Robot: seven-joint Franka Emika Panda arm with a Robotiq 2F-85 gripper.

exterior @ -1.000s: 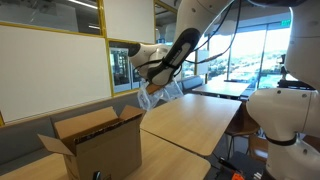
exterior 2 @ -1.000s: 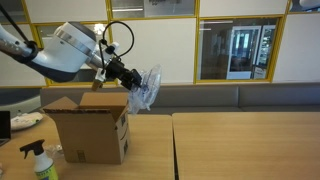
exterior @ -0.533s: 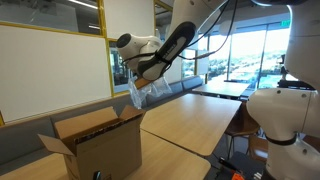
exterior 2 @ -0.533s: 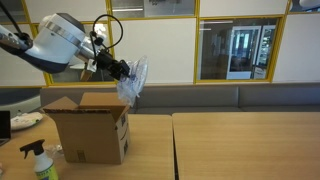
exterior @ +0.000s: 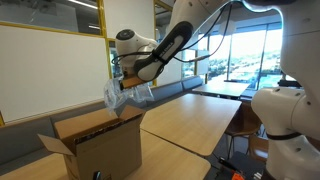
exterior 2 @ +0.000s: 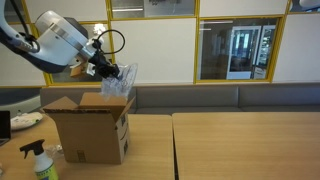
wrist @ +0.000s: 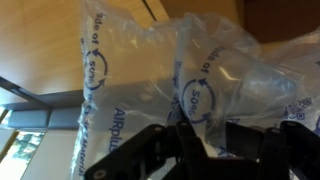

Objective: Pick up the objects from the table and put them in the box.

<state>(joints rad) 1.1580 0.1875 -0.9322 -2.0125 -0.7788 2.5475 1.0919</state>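
Plastic air-pillow bag [exterior: 117,96] is off the table [exterior: 190,125] and hanging in the air, pinched in the gripper [exterior: 128,87]. The jaws are nearly closed, with only thin film between them. The wrist view shows the crumpled clear bag [wrist: 140,70] filling the picture, with the dark fingers [wrist: 165,150] clamped on its lower edge.

The box [exterior: 95,145] stands on the table with its flaps open. In both exterior views the bag [exterior 2: 117,82] hangs just above the box [exterior 2: 88,135], more over one side of the opening than its middle. I judge the pickup done and the carry almost done. What is left is to centre, lower a little and let go.

A spray bottle [exterior 2: 40,160] stands near the box. I cannot tell whether it counts as another thing to pack.

The raised flap nearest the bag is the edge I'd watch, since the trailing film could drape over it. The air above the box is open, with nothing in the arm's way.
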